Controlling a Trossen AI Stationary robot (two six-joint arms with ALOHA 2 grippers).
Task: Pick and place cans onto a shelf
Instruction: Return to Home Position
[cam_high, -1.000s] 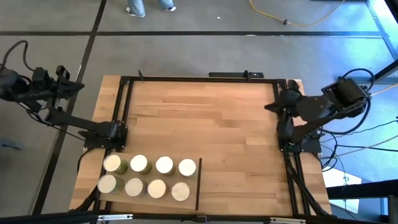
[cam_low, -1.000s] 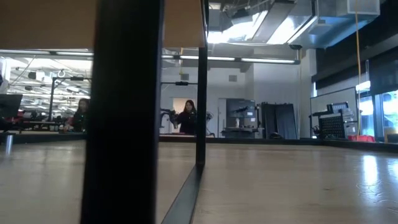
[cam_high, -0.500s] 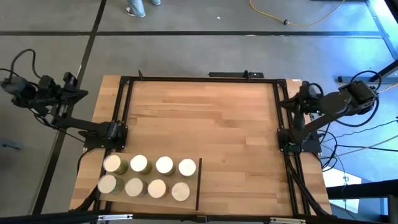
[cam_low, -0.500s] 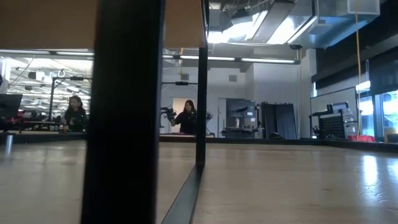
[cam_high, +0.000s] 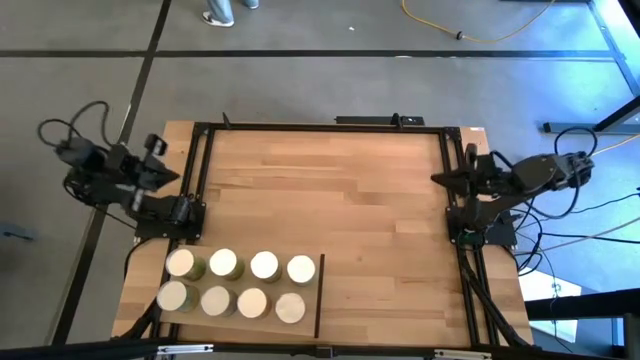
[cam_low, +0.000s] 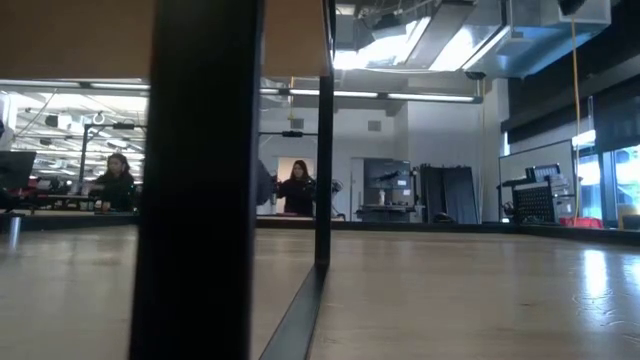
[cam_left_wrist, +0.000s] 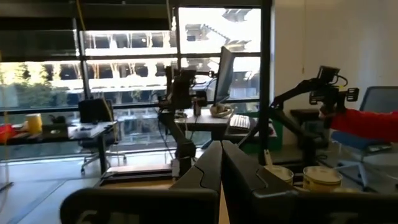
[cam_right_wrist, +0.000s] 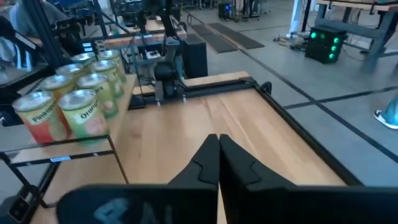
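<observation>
Table (cam_high: 330, 190) carries eight cans (cam_high: 264, 265); at its sides left pincer (cam_left_wrist: 221, 163), right pincer (cam_right_wrist: 218, 155) seem pressed together.

tabletop (cam_high: 330, 190): striped butcher-block | yellow cable (cam_high: 480, 35): on floor (cam_high: 300, 80) beyond it | person (cam_low: 298, 187): far off behind table, dark top

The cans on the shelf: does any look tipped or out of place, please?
Nothing stands out: eight cans stand upright in two rows of four on the shelf beside its divider. Left claw and right claw are shut, at the table's sides.
</observation>
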